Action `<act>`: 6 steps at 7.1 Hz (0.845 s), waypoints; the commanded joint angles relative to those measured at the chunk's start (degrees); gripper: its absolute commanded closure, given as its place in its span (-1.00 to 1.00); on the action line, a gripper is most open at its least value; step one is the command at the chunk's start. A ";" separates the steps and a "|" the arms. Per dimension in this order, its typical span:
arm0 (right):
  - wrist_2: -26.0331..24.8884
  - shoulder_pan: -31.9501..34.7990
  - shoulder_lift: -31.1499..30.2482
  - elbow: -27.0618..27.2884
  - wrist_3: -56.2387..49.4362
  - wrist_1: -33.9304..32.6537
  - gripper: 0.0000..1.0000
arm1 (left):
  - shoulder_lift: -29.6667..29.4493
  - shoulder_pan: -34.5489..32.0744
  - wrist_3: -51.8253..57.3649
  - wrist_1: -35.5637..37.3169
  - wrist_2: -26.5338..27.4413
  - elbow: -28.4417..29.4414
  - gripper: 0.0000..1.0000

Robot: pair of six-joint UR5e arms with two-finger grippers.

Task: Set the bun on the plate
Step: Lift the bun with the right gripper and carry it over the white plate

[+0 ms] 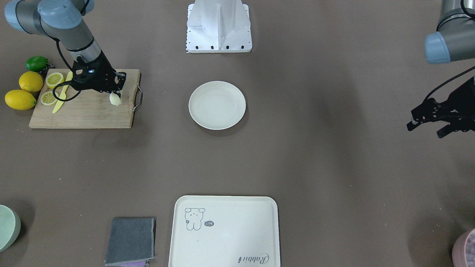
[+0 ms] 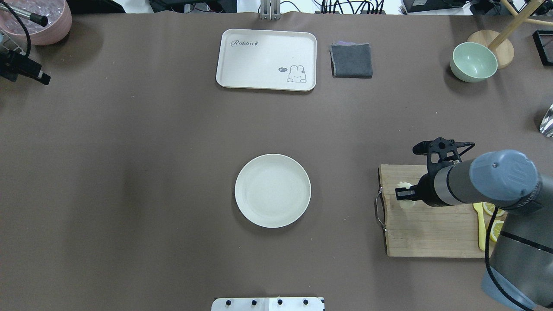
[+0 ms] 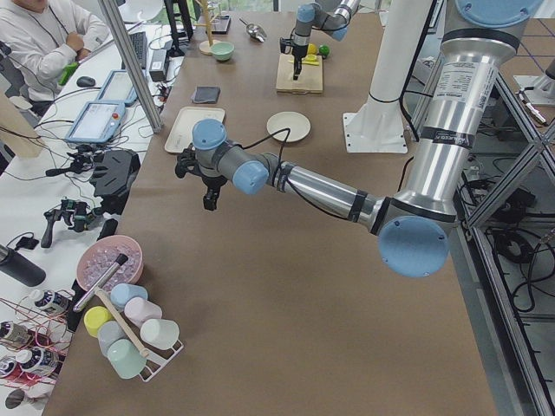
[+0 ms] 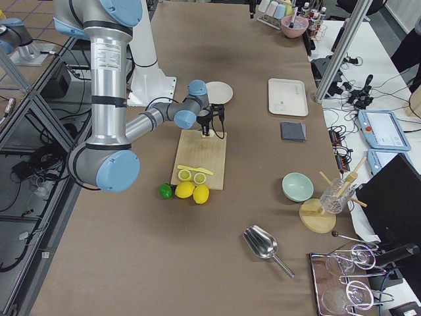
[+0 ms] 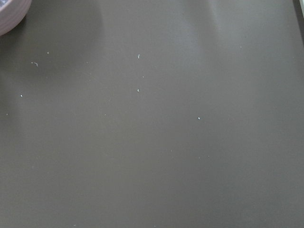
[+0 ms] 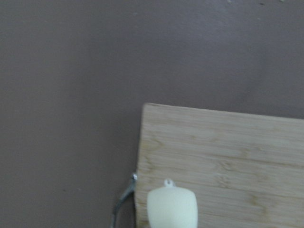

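The bun (image 1: 115,99) is a small pale cream block at the tip of my right gripper (image 1: 115,94), which is shut on it over the handle end of the wooden cutting board (image 1: 85,111). In the right wrist view the bun (image 6: 172,207) shows at the bottom edge over the board. Whether the bun touches the wood I cannot tell. From overhead the gripper (image 2: 406,194) covers part of the bun (image 2: 405,203). The round off-white plate (image 1: 217,105) lies bare at the table's middle (image 2: 272,190). Far off at the other side, my left gripper (image 1: 425,128) hovers open, holding nothing.
On and beside the board are lemon slices (image 1: 54,79), a yellow knife (image 1: 62,97), two whole lemons (image 1: 20,99) and a lime (image 1: 36,63). A cream tray (image 2: 266,59), a grey cloth (image 2: 351,60), a green bowl (image 2: 473,61) and a pink bowl (image 2: 39,21) line the far edge.
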 commanded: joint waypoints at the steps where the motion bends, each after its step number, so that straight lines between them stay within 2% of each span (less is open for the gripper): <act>1: -0.52 -0.56 16.17 -1.38 2.68 -15.92 0.81 | 0.10 -0.04 -0.09 0.00 -0.09 -0.08 -0.96; 2: -0.61 -1.79 21.47 -3.56 6.09 -17.64 0.81 | 0.18 -0.04 -0.18 0.00 -0.09 -0.08 -0.96; 3: -2.44 -3.36 27.44 -8.11 9.08 -17.84 0.81 | 0.27 -0.13 -0.35 0.00 -0.18 -0.08 -0.96; 5: -6.65 -6.18 38.97 -20.05 14.37 -17.66 0.76 | 0.36 -0.13 -0.44 0.00 -0.27 -0.08 -0.96; 6: -8.24 -7.50 40.32 -21.76 14.99 -17.57 0.52 | 0.36 -0.04 -0.62 0.00 -0.27 0.10 -0.96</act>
